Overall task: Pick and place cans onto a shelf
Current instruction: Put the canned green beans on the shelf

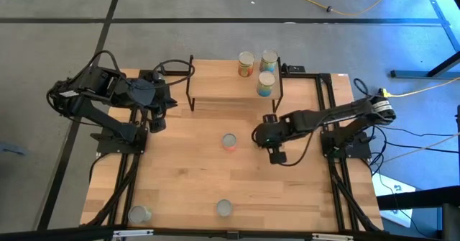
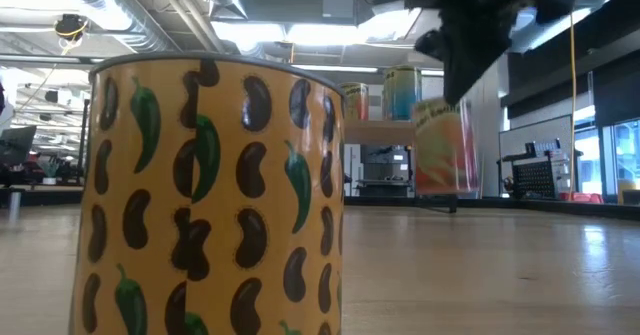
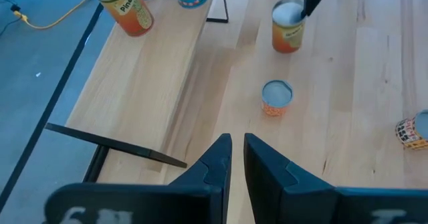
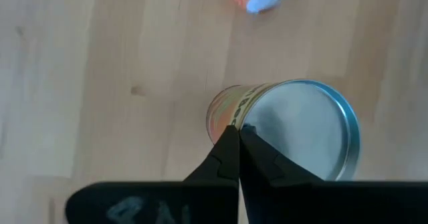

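We look down on a table (image 1: 187, 176) of pale wood planks, its grain running lengthwise, set on a grey floor crossed by dark seams and a yellow cable. At the far edge stands the shelf (image 1: 223, 90), a flat light-wood plank on thin black wire legs. Three cans stand on its right half: a pineapple can (image 1: 246, 64) with a yellow-orange label and two teal-blue cans (image 1: 267, 73), all short cylinders with dull silver lids.

The right gripper (image 1: 264, 135) hangs over the middle of the table, just in front of the shelf's right end. Its fingers (image 4: 234, 158) are pressed together, tips pinching the rim of an orange-labelled can (image 4: 284, 134) hanging directly under it. Just beside this claw, toward the left arm, stands an orange-red can (image 1: 229, 142), apart from it.

The left gripper (image 3: 235, 154) waits beside the shelf's left end, fingers nearly touching, holding nothing.

Well nearer the front edge stand a yellow can printed with beans and green peppers (image 2: 215, 195) and a green-labelled can (image 1: 139, 214) at the left corner.
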